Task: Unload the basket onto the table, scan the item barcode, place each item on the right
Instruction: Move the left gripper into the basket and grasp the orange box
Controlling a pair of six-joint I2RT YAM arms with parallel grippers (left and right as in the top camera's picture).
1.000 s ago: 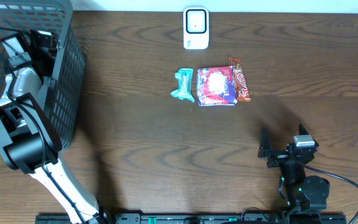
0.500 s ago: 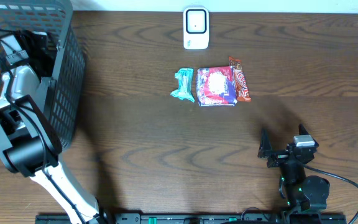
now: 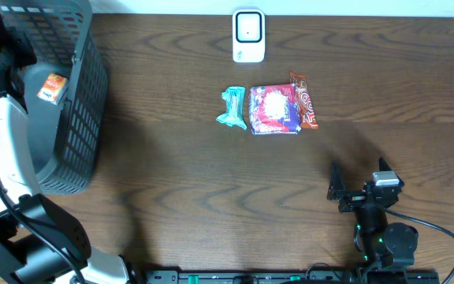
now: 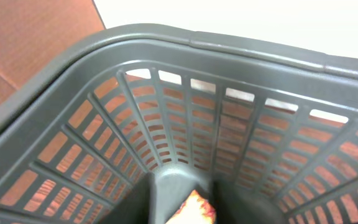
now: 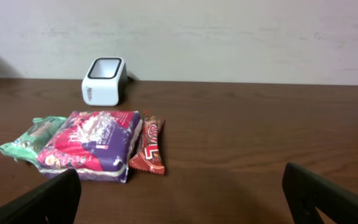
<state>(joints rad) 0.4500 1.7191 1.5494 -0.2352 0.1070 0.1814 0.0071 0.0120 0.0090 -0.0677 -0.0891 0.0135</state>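
Note:
A small orange packet [image 3: 52, 87] lies on the floor of the dark grey basket [image 3: 85, 118] at the table's left. The left wrist view looks down into the basket and shows the orange packet [image 4: 195, 210] low in the picture, between the dark blurred fingers of my left gripper [image 4: 183, 196], which stand apart and hold nothing. The white scanner [image 3: 248, 35] stands at the back middle. In front of it lie a teal packet [image 3: 232, 108], a pink-purple packet [image 3: 274, 110] and a red bar [image 3: 304, 100]. My right gripper [image 3: 357, 188] rests open near the front right.
The basket's slatted walls [image 4: 185, 118] rise below the left gripper. My white left arm [image 3: 2, 134] runs along the basket's left side. The right wrist view shows bare wood [image 5: 241, 162] between its fingers and the packets.
My left gripper has pulled back from the basket's middle toward the upper left, and the orange packet now lies uncovered on the basket floor. The right arm has not moved.

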